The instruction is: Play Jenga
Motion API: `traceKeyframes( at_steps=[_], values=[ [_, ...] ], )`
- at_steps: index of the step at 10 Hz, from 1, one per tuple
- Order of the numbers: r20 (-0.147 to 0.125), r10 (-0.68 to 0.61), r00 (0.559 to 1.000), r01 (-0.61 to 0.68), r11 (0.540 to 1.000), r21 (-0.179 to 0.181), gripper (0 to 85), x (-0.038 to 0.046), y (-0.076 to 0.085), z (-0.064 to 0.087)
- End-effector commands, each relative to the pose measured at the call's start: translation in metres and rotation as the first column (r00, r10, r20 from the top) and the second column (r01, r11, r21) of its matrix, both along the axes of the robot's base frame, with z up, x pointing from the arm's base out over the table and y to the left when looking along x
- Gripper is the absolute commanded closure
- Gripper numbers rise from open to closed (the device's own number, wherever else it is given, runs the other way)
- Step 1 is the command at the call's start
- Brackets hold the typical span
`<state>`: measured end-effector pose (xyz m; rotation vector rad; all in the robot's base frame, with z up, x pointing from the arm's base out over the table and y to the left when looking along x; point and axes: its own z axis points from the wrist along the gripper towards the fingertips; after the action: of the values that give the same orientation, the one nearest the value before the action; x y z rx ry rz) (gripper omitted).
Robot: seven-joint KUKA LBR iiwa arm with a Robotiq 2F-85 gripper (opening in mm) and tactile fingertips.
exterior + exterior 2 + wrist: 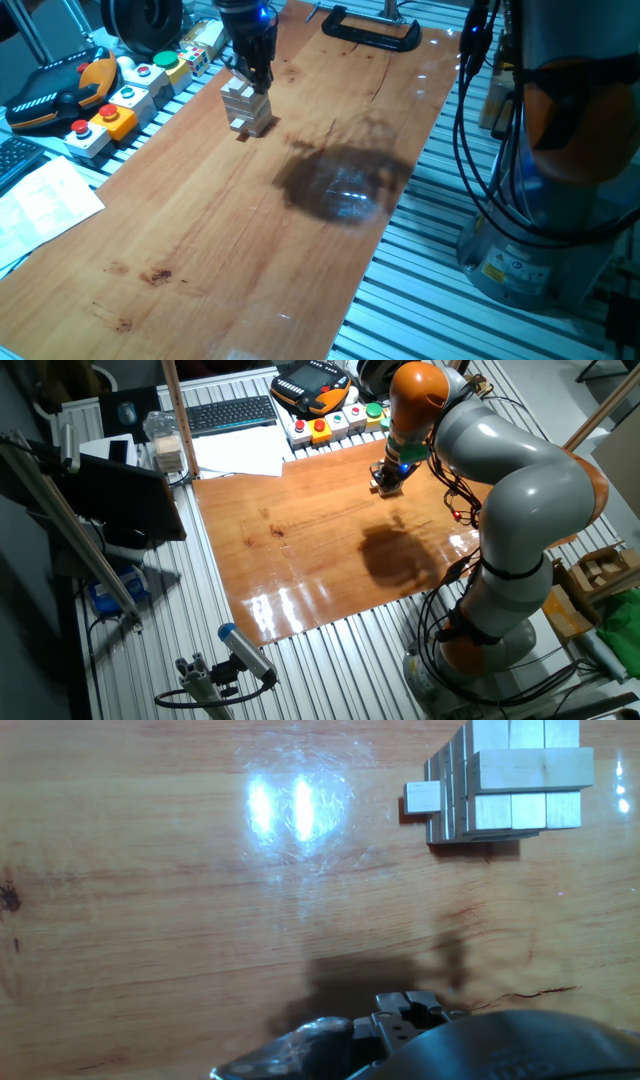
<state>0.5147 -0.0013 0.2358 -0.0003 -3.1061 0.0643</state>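
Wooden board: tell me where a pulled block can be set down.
Most of the wooden board is bare, from the Jenga tower down to its near end. It is crowded at the tower, where the gripper hangs, and along the button boxes beside that edge.

Polished wooden surface point(230, 230) lying on a ribbed aluminium table point(480, 320), with dark knots and glare patches. Grey button boxes point(105, 125) lined along its far-left edge, topped red, green, orange. Black C-clamp point(370, 35) lying flat on the far end. Black keyboard point(230, 414) beside white papers point(240, 455). Orange-and-black pendant point(313, 384) nearby.
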Motion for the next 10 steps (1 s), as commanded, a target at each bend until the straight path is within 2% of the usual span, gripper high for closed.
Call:
traceKeyframes(
  at_steps=[1,6,10],
  values=[
    [0.0,-0.002,1.0,0.002,1.0,0.0,84.3,0.0004,-0.001,-0.001],
    [-0.001,-0.014,1.0,0.014,1.0,0.002,84.3,0.0033,-0.002,-0.006],
    [0.009,-0.035,0.999,0.035,0.999,0.014,84.3,0.0123,-0.006,-0.033]
  ],
)
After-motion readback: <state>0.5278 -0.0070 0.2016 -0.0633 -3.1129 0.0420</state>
